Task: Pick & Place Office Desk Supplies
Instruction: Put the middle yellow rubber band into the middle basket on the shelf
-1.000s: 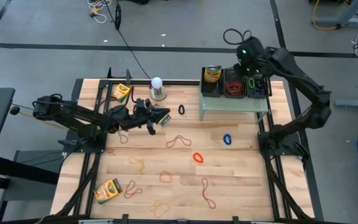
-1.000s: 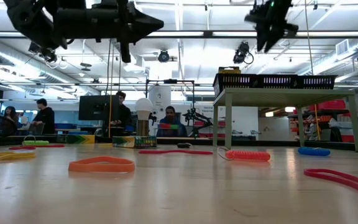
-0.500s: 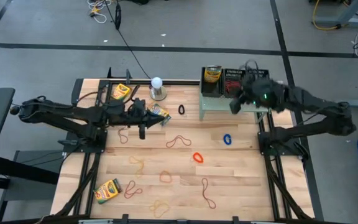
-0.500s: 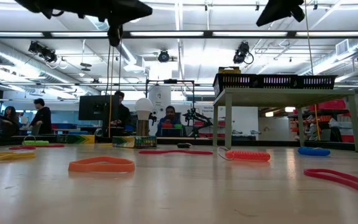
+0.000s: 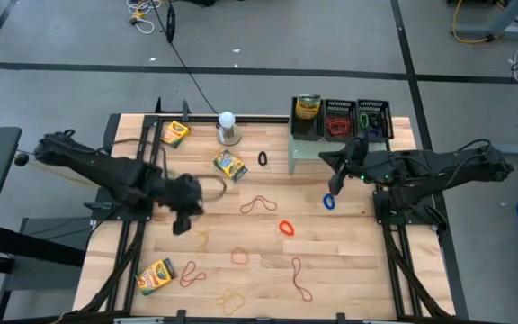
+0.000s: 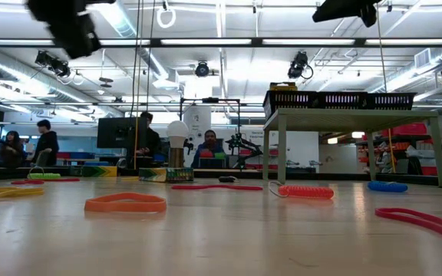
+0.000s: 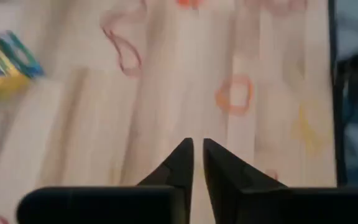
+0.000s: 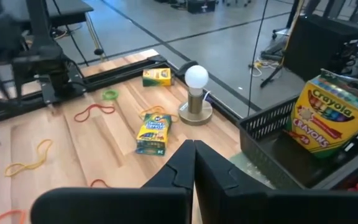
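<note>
Crayon boxes lie flat on the table at the far left (image 5: 176, 133), left of centre (image 5: 230, 166) and near left (image 5: 156, 274). A fourth stands in the left one (image 5: 308, 115) of three black mesh baskets on the riser. Rubber bands lie scattered: blue (image 5: 329, 202), black (image 5: 262, 159), orange (image 5: 286, 228), red (image 5: 257, 205). My left gripper (image 5: 181, 225) points down over the left part of the table, a narrow gap between its fingertips (image 7: 197, 146), nothing in it. My right gripper (image 5: 328, 165) hangs shut (image 8: 194, 146) in front of the riser, above the blue band.
A white light bulb on a metal base (image 5: 227, 126) stands at the far edge. The pale green mesh riser (image 5: 340, 151) takes up the far right corner. Dark frame rails (image 5: 133, 243) run along both sides. People sit in the room behind (image 6: 48, 142).
My left gripper has drawn back from the crayon box left of centre toward the near left and tipped to point down; the box lies on the table. My right gripper has swung from above the baskets toward the near edge, in front of the riser.
</note>
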